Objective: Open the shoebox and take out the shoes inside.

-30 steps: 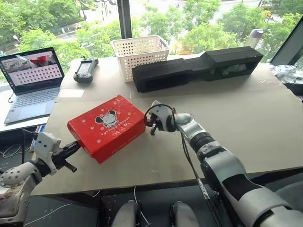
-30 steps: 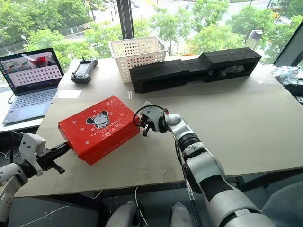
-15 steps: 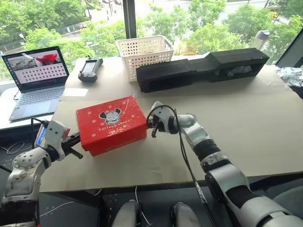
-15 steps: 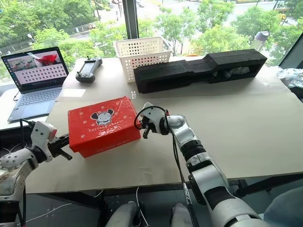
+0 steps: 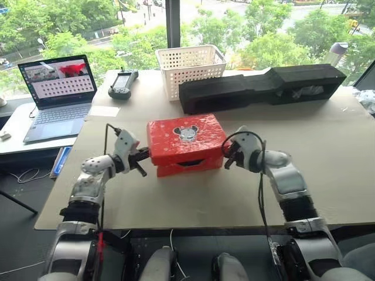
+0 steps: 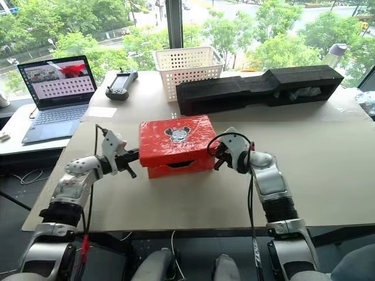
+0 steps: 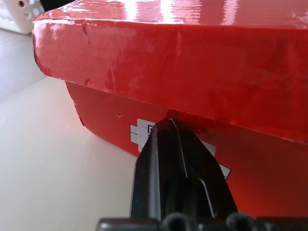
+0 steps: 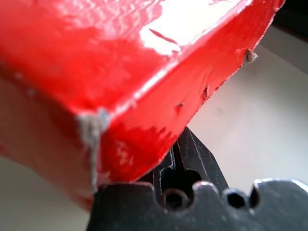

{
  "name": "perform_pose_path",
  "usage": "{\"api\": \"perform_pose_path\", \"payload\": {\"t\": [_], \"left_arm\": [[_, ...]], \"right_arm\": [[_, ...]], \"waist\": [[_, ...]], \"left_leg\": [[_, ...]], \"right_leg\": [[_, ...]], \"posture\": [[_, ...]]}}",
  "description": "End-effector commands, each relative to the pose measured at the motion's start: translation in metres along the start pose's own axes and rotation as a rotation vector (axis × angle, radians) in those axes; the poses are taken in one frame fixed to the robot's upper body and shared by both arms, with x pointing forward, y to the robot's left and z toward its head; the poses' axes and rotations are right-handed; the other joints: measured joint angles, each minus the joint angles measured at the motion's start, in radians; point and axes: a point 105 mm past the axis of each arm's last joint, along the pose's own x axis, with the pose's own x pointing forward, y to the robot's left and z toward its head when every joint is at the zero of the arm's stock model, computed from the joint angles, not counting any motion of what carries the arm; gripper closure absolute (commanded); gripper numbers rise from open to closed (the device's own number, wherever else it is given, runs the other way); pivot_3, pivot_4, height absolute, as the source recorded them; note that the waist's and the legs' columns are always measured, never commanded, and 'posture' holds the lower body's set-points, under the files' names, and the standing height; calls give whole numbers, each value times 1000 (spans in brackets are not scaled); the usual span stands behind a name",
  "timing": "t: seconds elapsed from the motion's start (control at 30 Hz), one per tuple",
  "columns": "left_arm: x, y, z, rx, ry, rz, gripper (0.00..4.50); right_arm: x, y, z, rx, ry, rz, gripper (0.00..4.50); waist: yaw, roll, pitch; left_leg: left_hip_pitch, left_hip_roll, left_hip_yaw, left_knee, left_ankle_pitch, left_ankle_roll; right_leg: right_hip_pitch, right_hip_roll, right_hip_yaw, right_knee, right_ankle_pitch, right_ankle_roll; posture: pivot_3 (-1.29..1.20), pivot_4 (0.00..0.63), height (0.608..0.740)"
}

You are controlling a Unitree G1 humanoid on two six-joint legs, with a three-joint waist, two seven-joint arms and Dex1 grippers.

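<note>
Shoebox (image 5: 185,144) closed, mid-table (image 5: 328,158) before the basket (image 5: 190,69), we note left gripper (image 5: 142,162) with fingers pressed together at its left end under the lid edge, right gripper (image 5: 227,157) likewise closed at its right end, holding nothing

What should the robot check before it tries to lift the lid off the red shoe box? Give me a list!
1. Lid closed: ok. The red shoe box sits flat on the table with its lid down.
2. Left hand at the box's left end: ok, fingers shut, tip just under the lid's edge in the left wrist view.
3. Right hand at the box's right end: ok, fingers shut, by the lid's corner.
4. Fingertips really hooked under the lid: cannot tell.
5. Room behind the box for the lid to swing: ok, a gap lies before the white basket and black foam block.
6. Shoes inside: cannot tell, lid hides them.
</note>
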Motion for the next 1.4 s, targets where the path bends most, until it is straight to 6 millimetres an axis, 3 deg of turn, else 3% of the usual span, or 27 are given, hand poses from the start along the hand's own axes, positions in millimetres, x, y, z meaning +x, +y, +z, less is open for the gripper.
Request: {"api": "perform_pose_path", "payload": {"t": [0.03, 0.23, 0.5, 0.97, 1.1, 1.2, 1.4], "left_arm": [[44, -35, 12, 28, -47, -179, 4500], [69, -44, 22, 58, -59, -245, 4500], [58, -38, 26, 84, -91, -255, 4500], [-13, -8, 27, 131, -111, -151, 4500], [-53, -5, 36, 40, -151, -171, 4500], [-82, -11, 43, 4, -160, -194, 4500], [-111, -12, 54, -32, -167, -155, 4500]], "right_arm": [[-8, 2, 18, 0, -67, 1, 4430], [-20, -4, 14, 9, -49, -45, 4430], [-29, -7, 13, 13, -39, -70, 4430], [-68, -32, -3, -19, 62, -113, 4430], [-70, -33, -7, -27, 107, -100, 4430], [-69, -19, -1, 33, 99, -21, 4430], [-71, 23, 5, 189, 125, 195, 4430]], "waist": [[0, 0, 0], [-3, -1, 0], [-5, -1, 1], [-29, -1, 1], [-39, -1, 1], [-47, -1, 1], [-45, -1, 1]], "left_leg": [[-1, 0, 1, 1, 3, 5], [-4, 0, 0, 4, 4, 10], [-6, 1, 1, 5, 3, 11], [-6, 3, 1, 6, 3, 11], [-6, 3, 1, 6, 2, 11], [-6, 4, 1, 5, 2, 11], [-6, 5, 0, 6, -2, 5]], "right_leg": [[-1, 0, 0, 0, 0, 0], [-2, 1, -1, 1, 0, 1], [-2, 1, -1, 0, 0, 2], [-3, 1, -1, 0, 1, 1], [-3, 1, 0, 0, 1, 1], [-4, 1, 0, 0, 0, 0], [-3, 0, -1, -1, 0, 1]], "posture": [[0, 150, 732], [0, 150, 732], [0, 150, 732], [0, 150, 732], [0, 150, 732], [0, 150, 732], [0, 150, 732]]}}
